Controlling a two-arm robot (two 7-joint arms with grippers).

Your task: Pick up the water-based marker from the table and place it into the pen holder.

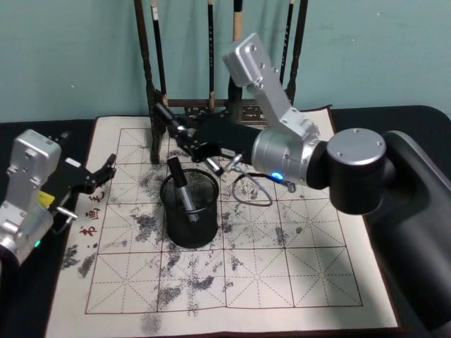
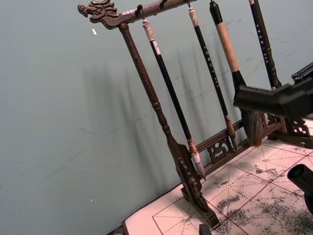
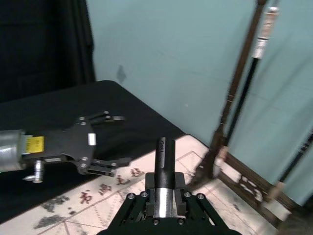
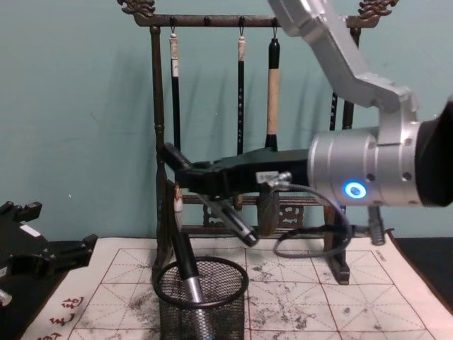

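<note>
Head camera looks steeply down on the brush rack (image 1: pixel 156 127) and mesh cup (image 1: pixel 190 224); chest camera faces both level, nearer. Wrist cameras see the rack sidelong.

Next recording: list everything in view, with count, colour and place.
Dark table: one, under the mat.
White felt mat with red grid and grey ink stains: one, on the table.
Black round wire-mesh pen holder: one, on the mat's centre-left.
Dark water-based markers with silver section: two, one leaning inside the pen holder, one held in the right gripper.
Dark wooden brush rack: one, at the mat's back edge.
Calligraphy brushes: four, mostly black, one tan-handled, hanging on the rack.
Right gripper: black, closed on a marker, above the pen holder.
Left gripper: black, open, at the mat's left edge.
</note>
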